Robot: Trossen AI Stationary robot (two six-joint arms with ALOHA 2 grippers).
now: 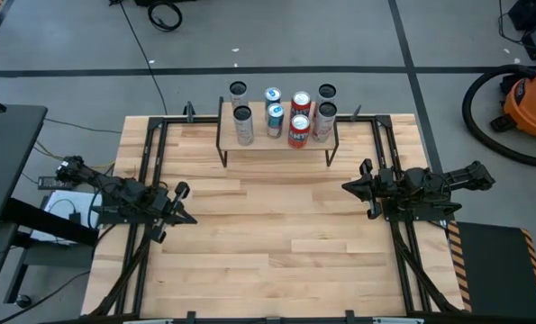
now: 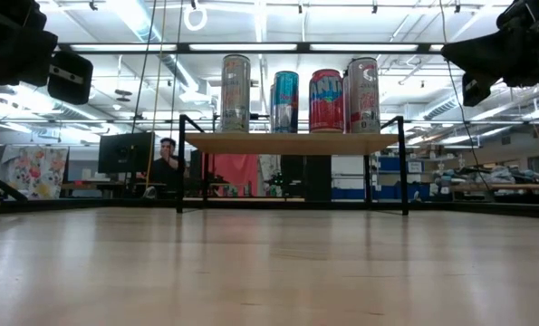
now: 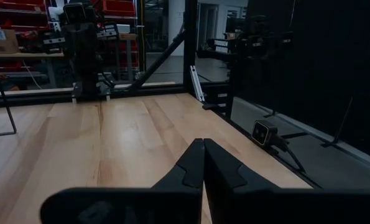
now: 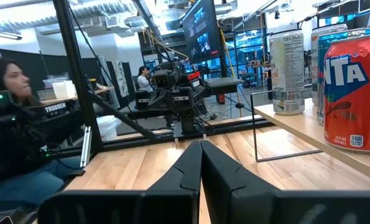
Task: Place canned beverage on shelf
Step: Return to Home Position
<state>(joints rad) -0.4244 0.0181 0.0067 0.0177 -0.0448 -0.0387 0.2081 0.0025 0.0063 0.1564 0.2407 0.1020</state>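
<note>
two empty hands clamped closed, left hand (image 1: 189, 219), right hand (image 1: 345, 186)

8 cans (image 1: 275, 119) on the shelf (image 1: 260, 142), 2 rows of 4

Robotics lab in an open industrial hall. Evidence:
- wooden bench (image 1: 268, 243) inside a black metal frame (image 3: 189, 43), with left arm (image 1: 114, 193) and right arm (image 1: 430, 184) mounted
- grey concrete floor (image 1: 340, 36) with taped lines, a cable coil (image 1: 166, 15) and an orange shop vacuum (image 1: 531, 101)
- ceiling strip lights (image 2: 242, 47)
- monitor (image 2: 124, 152) with a seated person (image 2: 168, 165)
- red parts bins (image 3: 23, 9) on racks
- large wall screen (image 4: 203, 28)
</note>
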